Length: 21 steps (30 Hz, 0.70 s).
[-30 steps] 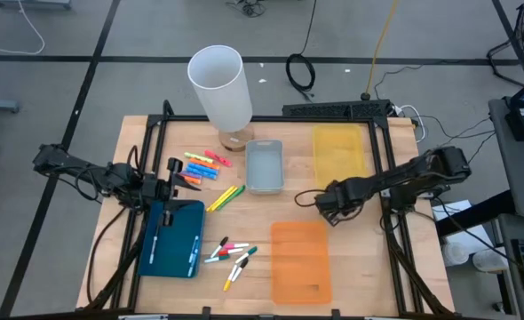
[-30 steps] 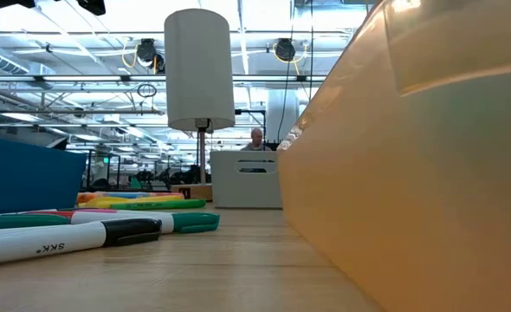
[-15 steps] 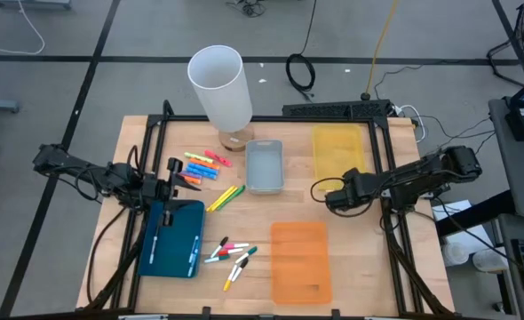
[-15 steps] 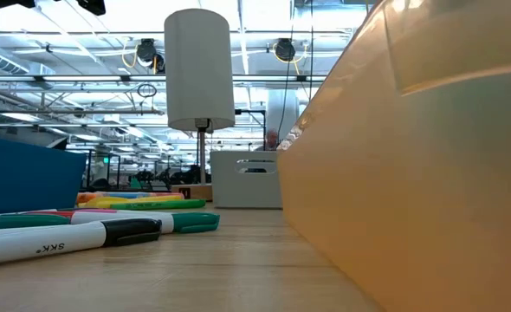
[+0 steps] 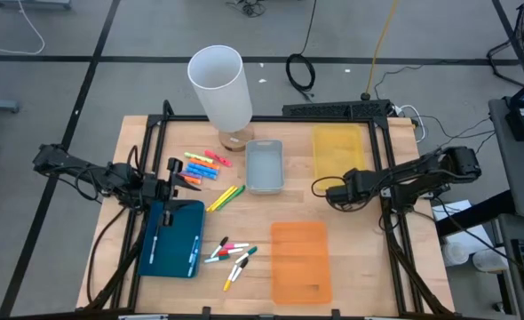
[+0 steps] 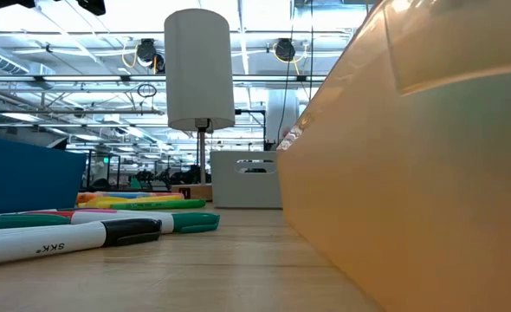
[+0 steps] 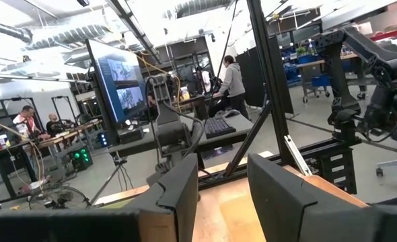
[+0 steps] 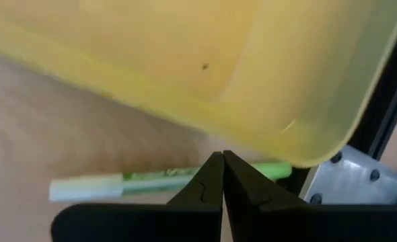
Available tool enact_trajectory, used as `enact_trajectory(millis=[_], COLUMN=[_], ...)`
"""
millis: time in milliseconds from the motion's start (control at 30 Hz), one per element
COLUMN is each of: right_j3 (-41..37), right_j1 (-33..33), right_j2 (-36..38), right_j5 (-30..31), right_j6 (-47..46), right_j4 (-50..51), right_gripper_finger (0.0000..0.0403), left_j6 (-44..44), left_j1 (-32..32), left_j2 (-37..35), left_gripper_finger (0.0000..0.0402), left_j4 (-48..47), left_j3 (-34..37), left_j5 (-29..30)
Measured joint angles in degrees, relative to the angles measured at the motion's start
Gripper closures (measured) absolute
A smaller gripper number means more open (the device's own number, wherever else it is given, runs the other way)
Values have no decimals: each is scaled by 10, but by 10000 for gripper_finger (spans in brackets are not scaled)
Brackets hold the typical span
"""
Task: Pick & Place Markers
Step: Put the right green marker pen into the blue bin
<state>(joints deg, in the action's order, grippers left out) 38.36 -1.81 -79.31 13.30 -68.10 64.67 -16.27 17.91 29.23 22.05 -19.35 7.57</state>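
Observation:
Neon markers [image 5: 205,166] lie in a cluster at the table's far left, and a yellow and a green one [image 5: 226,196] lie nearer the middle. White-bodied markers [image 5: 232,253] lie near the front, where the low view shows them too [image 6: 91,230]. A green-and-white marker [image 8: 131,180] lies on the wood beside the near edge of the yellow tray [image 8: 185,60]. My right gripper [image 8: 222,156] points down over it, shut; in the high view it stands at that tray's near edge [image 5: 333,192]. My left gripper [image 5: 191,180] waits open above the blue tray's far edge, with nothing between its fingers [image 7: 222,165]. My right gripper stands with its shut fingertips [image 8: 215,168] over the green-and-white marker's shaft [image 8: 165,176], coming slanting from above. I cannot tell whether they touch the marker. The marker lies flat on the table.
A blue tray [image 5: 173,236] holds three white markers. A grey tray [image 5: 264,165] and the yellow tray [image 5: 337,151] stand at the back, an orange tray [image 5: 300,260] at the front. A tall white cylinder [image 5: 219,84] stands at the far edge. Black frame rails run along both sides.
My right gripper has gone a little toward the table's right and far edges, up to the yellow tray's near edge, and its wrist has rolled. It has stayed shut.

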Motion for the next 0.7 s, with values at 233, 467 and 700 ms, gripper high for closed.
enact_trajectory(millis=[233, 467, 700], right_j3=[12, -20, -20], right_j1=[0, 3, 3], right_j2=[1, 2, 3], right_j5=[-42, -74, -86], right_j6=[12, 3, 5], right_j4=[3, -51, -66], right_gripper_finger=[403, 403, 403], left_j6=[0, 3, 2], left_j1=[0, 0, 0], left_j2=[0, 0, 0], left_gripper_finger=[266, 266, 266], left_j4=[0, 0, 0], left_j3=[0, 0, 0], left_j5=[0, 0, 0])
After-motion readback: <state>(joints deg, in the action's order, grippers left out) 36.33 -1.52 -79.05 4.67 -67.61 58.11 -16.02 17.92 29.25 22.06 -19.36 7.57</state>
